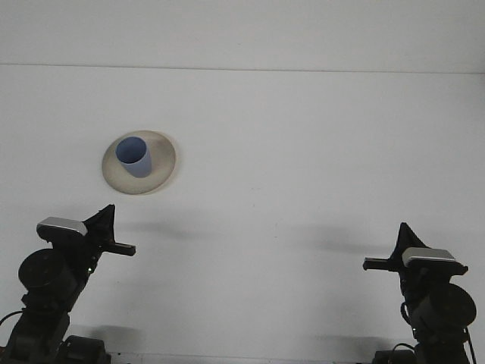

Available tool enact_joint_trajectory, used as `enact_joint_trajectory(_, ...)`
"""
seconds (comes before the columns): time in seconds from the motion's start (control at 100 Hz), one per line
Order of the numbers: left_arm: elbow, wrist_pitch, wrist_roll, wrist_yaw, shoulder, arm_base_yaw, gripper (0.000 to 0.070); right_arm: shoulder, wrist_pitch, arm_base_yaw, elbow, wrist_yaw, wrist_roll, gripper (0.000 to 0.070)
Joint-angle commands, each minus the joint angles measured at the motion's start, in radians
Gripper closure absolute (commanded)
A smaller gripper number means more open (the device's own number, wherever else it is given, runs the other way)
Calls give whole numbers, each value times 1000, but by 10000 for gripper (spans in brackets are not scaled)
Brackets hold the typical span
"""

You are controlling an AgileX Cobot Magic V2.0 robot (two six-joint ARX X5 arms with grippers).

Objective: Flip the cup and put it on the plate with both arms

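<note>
A blue cup (pixel 134 156) stands upright, mouth up, on a beige plate (pixel 161 168) at the left of the white table. My left gripper (pixel 106 214) is well above the table at the near left, well short of the plate, its fingers shut together with nothing between them. At the near right, my right gripper (pixel 403 232) is likewise shut and holds nothing, far from the cup.
The white table (pixel 303 152) ends at a far edge near the top of the view, with a pale wall behind. Both arm bases sit at the bottom corners.
</note>
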Motion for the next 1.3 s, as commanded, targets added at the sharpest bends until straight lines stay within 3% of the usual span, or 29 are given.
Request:
enact_joint_trajectory(0.0,9,10,-2,-2,0,-2,689,3,14,1,13,3,1,697)
enact_joint_trajectory(0.4,-17,94,11,-4,-53,3,690,3,14,1,13,3,1,697)
enact_joint_trajectory(0.79,-393,346,18,-4,-348,68,689,3,14,1,13,3,1,697)
enact_joint_trajectory(1.0,-540,357,17,-4,-495,74,689,3,14,1,13,3,1,697)
enact_joint_trajectory(1.29,-578,390,18,-4,-491,74,689,3,15,1,13,3,1,697)
